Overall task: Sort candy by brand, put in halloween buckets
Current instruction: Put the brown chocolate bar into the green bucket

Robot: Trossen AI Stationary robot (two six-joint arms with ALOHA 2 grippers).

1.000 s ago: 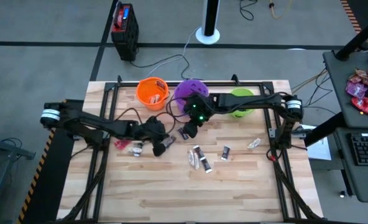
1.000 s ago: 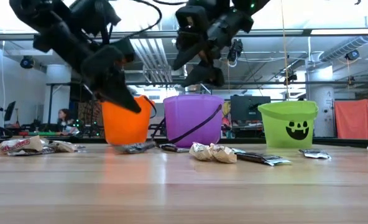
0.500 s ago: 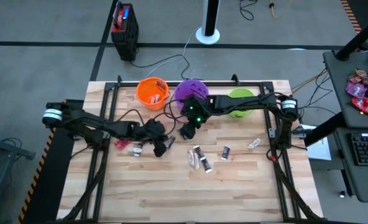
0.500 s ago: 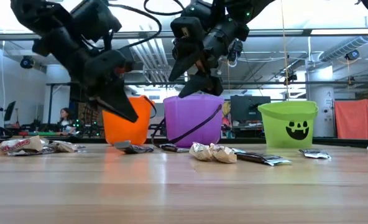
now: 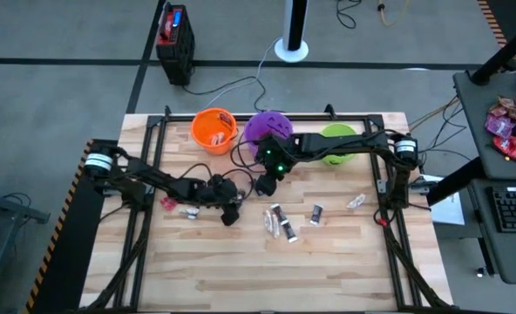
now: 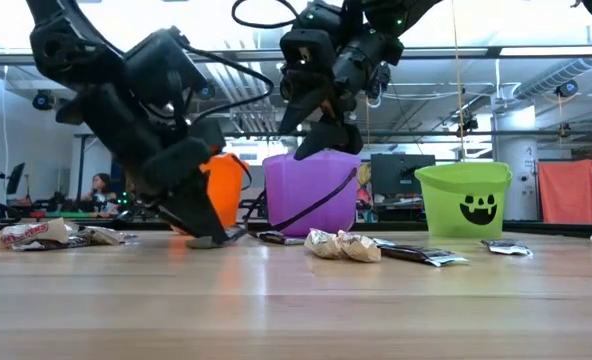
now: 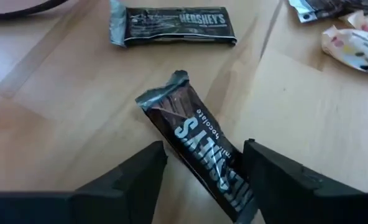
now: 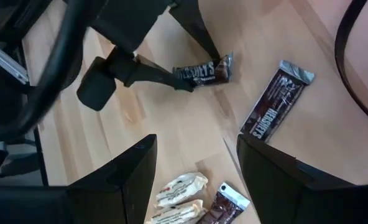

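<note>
Straddling a brown Hershey's bar flat on the wood table, the left gripper sits low w/ fingers wide either side — apparently lined up to pinch it, nothing held yet. Right gripper hovers empty near the purple bucket, fingers apart. Orange bucket & green bucket stand just beside the purple one at the back edge. A 2nd Hershey's bar lies nearby; other candy lies farther along the table, not blocking the grab.

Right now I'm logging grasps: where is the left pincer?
The left pincer is down on the table, left of centre, straddling a Hershey's bar.
</note>
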